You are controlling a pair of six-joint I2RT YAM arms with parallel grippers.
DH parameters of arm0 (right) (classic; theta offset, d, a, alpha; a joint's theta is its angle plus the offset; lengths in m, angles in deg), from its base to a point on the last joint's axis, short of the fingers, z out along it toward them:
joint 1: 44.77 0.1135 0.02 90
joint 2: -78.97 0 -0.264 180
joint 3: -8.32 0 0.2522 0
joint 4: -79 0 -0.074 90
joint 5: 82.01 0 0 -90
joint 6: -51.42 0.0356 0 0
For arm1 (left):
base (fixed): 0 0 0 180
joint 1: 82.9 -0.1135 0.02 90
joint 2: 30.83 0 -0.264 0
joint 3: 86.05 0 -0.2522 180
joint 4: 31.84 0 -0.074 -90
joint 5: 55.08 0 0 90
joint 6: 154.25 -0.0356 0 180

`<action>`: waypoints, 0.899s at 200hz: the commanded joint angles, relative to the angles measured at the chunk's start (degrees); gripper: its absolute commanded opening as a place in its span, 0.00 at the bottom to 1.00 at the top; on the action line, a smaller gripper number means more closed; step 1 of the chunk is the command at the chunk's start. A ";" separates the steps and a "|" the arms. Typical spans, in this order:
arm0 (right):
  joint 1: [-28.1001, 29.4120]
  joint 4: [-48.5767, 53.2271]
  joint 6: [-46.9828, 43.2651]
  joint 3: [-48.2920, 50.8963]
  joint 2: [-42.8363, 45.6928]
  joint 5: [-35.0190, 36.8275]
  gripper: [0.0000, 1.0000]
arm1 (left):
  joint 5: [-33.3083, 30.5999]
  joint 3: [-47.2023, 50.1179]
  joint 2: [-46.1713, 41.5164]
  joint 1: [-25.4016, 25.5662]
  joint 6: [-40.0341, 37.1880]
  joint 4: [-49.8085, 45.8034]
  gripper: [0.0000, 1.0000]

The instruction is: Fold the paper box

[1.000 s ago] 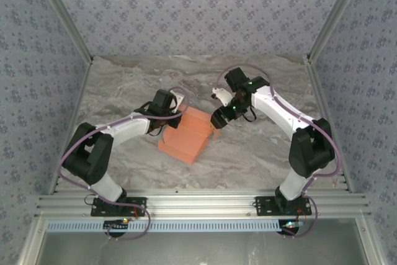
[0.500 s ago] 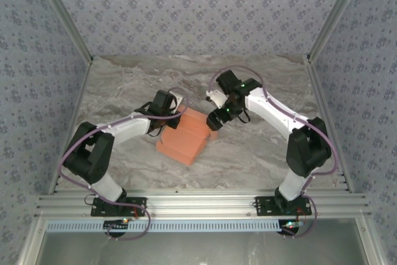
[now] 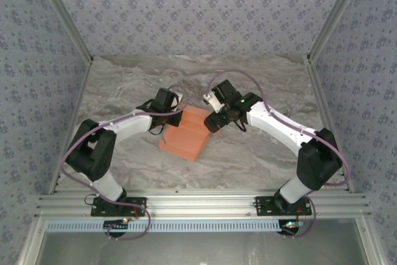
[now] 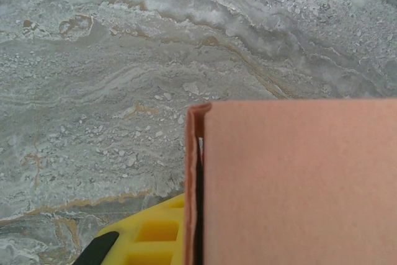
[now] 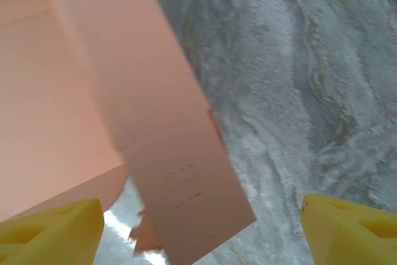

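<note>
Paper box (image 3: 186,139) shifted slightly, right tool (image 3: 211,123) closer in — jaws wide

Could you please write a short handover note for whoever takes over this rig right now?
Left gripper: shut on the far left edge of the paper box, which sits on the table between the arms.
Right gripper: open, straddling a loose flap at the box's right side, not gripping.
Done: box partly formed.
Left: probably fold that flap in, then any others.

paper box (image 3: 186,138): matt thin cardboard; table (image 3: 248,153): glossy marble-look; fingers (image 5: 49,231): matt yellow plastic.
</note>
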 commanded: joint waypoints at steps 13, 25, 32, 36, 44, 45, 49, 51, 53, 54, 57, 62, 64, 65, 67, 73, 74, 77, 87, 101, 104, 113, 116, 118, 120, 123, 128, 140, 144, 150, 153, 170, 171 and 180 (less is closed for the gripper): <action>-2.91 -1.86 3.70 2.64 2.35 7.53 0.83 | 2.55 -2.17 0.47 -0.57 2.09 -1.23 0.00; -4.24 -2.11 3.49 4.75 3.94 6.01 0.80 | 2.93 -2.18 0.57 -0.63 2.05 -1.07 0.00; -4.62 -2.02 2.52 4.75 4.70 5.16 0.74 | 3.04 -2.19 0.65 -0.56 2.12 -0.98 0.00; -4.70 -1.90 1.50 4.75 5.06 3.97 0.72 | 3.22 -2.26 0.67 -0.56 2.12 -0.89 0.00; -4.67 -1.74 -1.14 4.75 5.71 1.87 0.66 | 3.47 -2.31 0.75 -0.58 2.17 -0.81 0.00; -4.61 -1.70 -1.49 4.75 5.74 1.60 0.65 | 3.50 -2.34 0.75 -0.61 2.19 -0.85 0.00; -4.52 -1.52 -2.93 4.89 6.11 0.79 0.63 | 3.64 -2.45 0.82 -0.59 2.15 -0.85 0.00; -4.46 -1.54 -3.50 4.96 6.23 0.55 0.61 | 3.73 -2.52 0.84 -0.60 2.20 -0.88 0.00; -4.29 -1.54 -4.45 5.05 6.42 0.32 0.60 | 3.77 -2.58 0.84 -0.56 2.21 -0.89 0.00; -4.25 -1.51 -4.90 5.08 6.49 0.20 0.60 | 3.78 -2.57 0.84 -0.60 2.21 -0.89 0.00; -4.11 -1.59 -6.13 5.28 6.71 0.06 0.60 | 3.85 -2.63 0.91 -0.58 2.21 -0.97 0.00; -3.72 -2.01 -8.63 5.73 7.25 -0.24 0.59 | 4.08 -2.80 0.97 -0.56 2.22 -1.12 0.00; -3.53 -2.23 -9.67 6.07 7.57 -0.28 0.59 | 4.13 -2.87 1.01 -0.55 2.21 -1.17 0.00; -3.43 -2.47 -10.19 6.16 7.73 -0.27 0.59 | 4.22 -2.89 1.01 -0.59 2.21 -1.20 0.00; -3.28 -2.67 -11.18 6.64 8.04 -0.22 0.59 | 4.25 -2.96 1.02 -0.63 2.21 -1.30 0.00; -2.84 -4.70 -13.83 7.81 9.03 -0.10 0.59 | 4.47 -3.15 1.10 -0.51 2.21 -1.48 0.00; -2.82 -5.02 -14.38 8.00 9.29 -0.09 0.59 | 4.44 -3.16 1.11 -0.53 2.21 -1.54 0.00; -2.67 -5.84 -15.59 8.81 9.87 -0.32 0.59 | 4.46 -3.24 1.11 -0.48 2.21 -1.65 0.00; -2.50 -8.54 -20.04 10.94 11.78 -1.68 0.59 | 4.80 -3.29 1.19 -0.48 2.30 -1.76 0.00; -2.20 -12.38 -26.14 14.04 14.83 -3.74 0.58 | 5.32 -3.24 1.11 -0.37 2.41 -1.92 0.00; -2.17 -13.22 -27.21 14.79 15.41 -4.34 0.58 | 5.38 -3.25 1.11 -0.43 2.40 -1.90 0.00; -1.92 -16.05 -31.67 16.93 17.44 -5.50 0.58 | 5.62 -3.25 1.08 -0.29 2.31 -2.03 0.00; -1.85 -17.09 -33.03 17.85 18.13 -5.64 0.57 | 5.70 -3.20 1.03 -0.32 2.30 -2.10 0.00; -1.88 -17.80 -33.74 18.40 18.55 -5.69 0.57 | 5.76 -3.17 1.02 -0.25 2.34 -2.07 0.00; -1.84 -18.48 -34.07 18.84 18.99 -5.71 0.57 | 5.78 -3.16 1.02 -0.28 2.25 -2.11 0.00; -1.83 -19.42 -34.78 19.49 19.49 -5.62 0.57 | 5.86 -3.16 1.02 -0.21 2.24 -2.16 0.00; -1.83 -20.72 -35.54 20.16 20.32 -5.57 0.57 | 5.94 -3.21 0.97 -0.18 2.21 -2.24 0.00; -1.86 -22.71 -37.33 21.40 21.70 -5.19 0.56 | 6.21 -3.16 1.02 -0.03 2.00 -2.33 0.00; -1.89 -23.16 -37.94 21.60 21.97 -5.13 0.56 | 6.31 -3.12 1.02 0.03 1.95 -2.38 0.00; -1.82 -23.58 -39.08 22.05 22.35 -5.25 0.54 | 6.40 -3.06 1.02 -0.01 1.87 -2.35 0.00; -1.79 -23.62 -39.73 22.21 22.52 -5.30 0.53 | 6.47 -3.07 1.11 0.06 1.84 -2.36 0.00; -0.93 -26.04 -43.21 24.04 23.54 -4.43 0.50 | 6.83 -3.20 1.11 0.22 1.83 -2.38 0.00; -0.85 -26.33 -43.31 24.20 23.62 -4.32 0.50 | 6.80 -3.18 1.15 0.19 1.80 -2.38 0.00; -0.20 -27.87 -44.02 25.16 24.43 -3.72 0.51 | 6.83 -3.24 1.19 0.25 1.80 -2.38 0.00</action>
